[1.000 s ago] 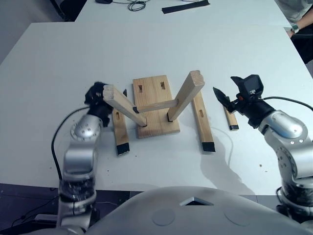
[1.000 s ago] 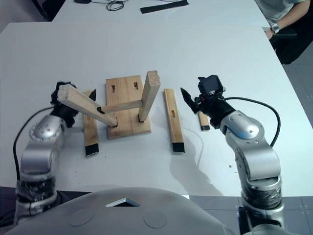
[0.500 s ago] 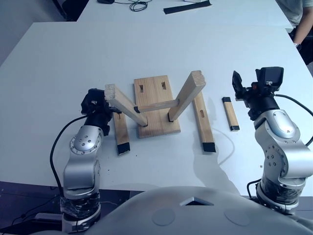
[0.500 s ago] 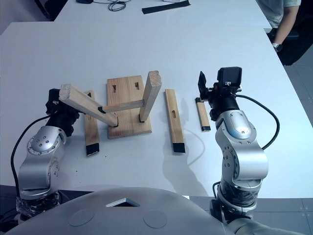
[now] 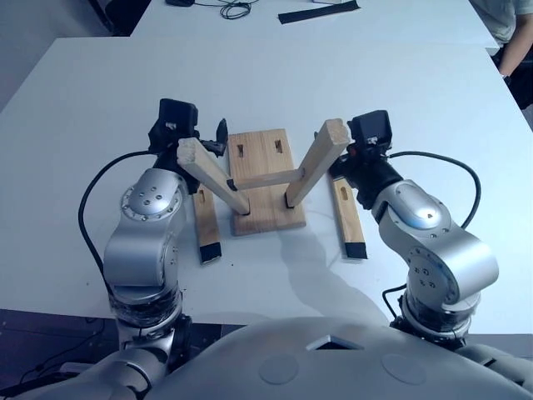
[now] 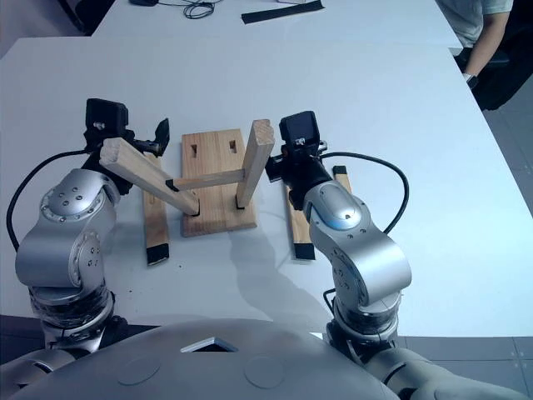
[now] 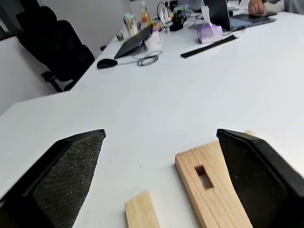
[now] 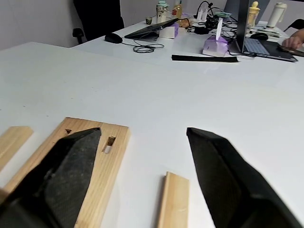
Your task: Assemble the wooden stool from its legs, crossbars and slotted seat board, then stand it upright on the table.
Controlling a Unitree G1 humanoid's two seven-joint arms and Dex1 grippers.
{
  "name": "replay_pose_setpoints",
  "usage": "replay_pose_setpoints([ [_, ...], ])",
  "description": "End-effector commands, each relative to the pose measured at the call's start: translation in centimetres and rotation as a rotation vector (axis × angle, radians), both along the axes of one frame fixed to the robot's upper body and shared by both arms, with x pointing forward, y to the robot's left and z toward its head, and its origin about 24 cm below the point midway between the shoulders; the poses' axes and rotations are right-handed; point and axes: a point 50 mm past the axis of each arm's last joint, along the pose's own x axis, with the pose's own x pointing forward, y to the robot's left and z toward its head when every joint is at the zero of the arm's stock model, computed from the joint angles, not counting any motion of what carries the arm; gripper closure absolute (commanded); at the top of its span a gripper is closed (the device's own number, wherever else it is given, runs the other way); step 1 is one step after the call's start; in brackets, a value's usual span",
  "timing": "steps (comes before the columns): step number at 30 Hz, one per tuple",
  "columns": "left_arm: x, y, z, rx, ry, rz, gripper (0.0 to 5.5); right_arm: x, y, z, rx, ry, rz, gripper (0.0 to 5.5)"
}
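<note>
Seat board (image 5: 265,202) lies flat at mid-table, long axis running away from the robot. Two legs rise from its near end, the left leg (image 5: 212,177) splaying left and the right leg (image 5: 315,165) splaying right, joined by a crossbar (image 5: 266,178).

The right arm has closed in from the side and the left has risen within the last second. The left gripper (image 7: 161,137) now sits behind the left leg's top with its fingers apart. The right gripper (image 8: 142,130) has swung in beside the right leg's top, fingers also spread.

Two loose legs (image 5: 205,225) (image 5: 348,221) lie along the board's long edges, black-capped ends toward the robot. The table (image 5: 333,75) lies open beyond the board, its edges well away.
</note>
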Motion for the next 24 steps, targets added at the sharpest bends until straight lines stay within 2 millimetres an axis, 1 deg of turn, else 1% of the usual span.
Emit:
replay_pose_setpoints([
  [1,-0.3,-2.0,-1.3,-0.013,0.078,-0.075,1.15,-0.3,2.1,0.7,0.044,0.002,0.159,2.14],
  [3,-0.2,-1.1,-2.4,0.008,0.118,-0.037,1.15,-0.3,1.3,-0.1,0.021,0.027,0.122,2.14],
  [5,-0.1,-0.4,-3.0,0.029,0.124,-0.026,1.15,-0.3,0.5,-1.1,-0.006,0.059,0.102,2.14],
  [7,0.2,-0.1,-3.4,0.050,0.098,-0.061,1.15,0.0,-0.8,-2.8,-0.056,0.107,0.077,2.14],
  [11,0.5,-0.2,-4.2,0.127,0.016,-0.178,1.15,0.5,-2.7,-5.4,-0.113,0.151,0.042,2.14],
  [14,0.5,-0.4,-4.7,0.178,-0.034,-0.256,1.15,0.6,-3.1,-6.9,-0.130,0.175,0.048,2.14],
  [18,-0.1,-0.4,-6.0,0.230,-0.054,-0.344,1.15,0.2,-3.2,-9.0,-0.134,0.224,0.068,2.14],
  [21,-0.3,0.0,-6.9,0.262,-0.050,-0.361,1.15,0.1,-3.4,-9.5,-0.136,0.223,0.066,2.14],
  [22,-0.3,0.2,-7.2,0.267,-0.051,-0.360,1.15,0.2,-3.6,-9.3,-0.142,0.212,0.061,2.14],
  [24,-0.2,0.4,-7.3,0.272,-0.058,-0.354,1.15,0.6,-4.2,-8.5,-0.123,0.173,0.047,2.14],
])
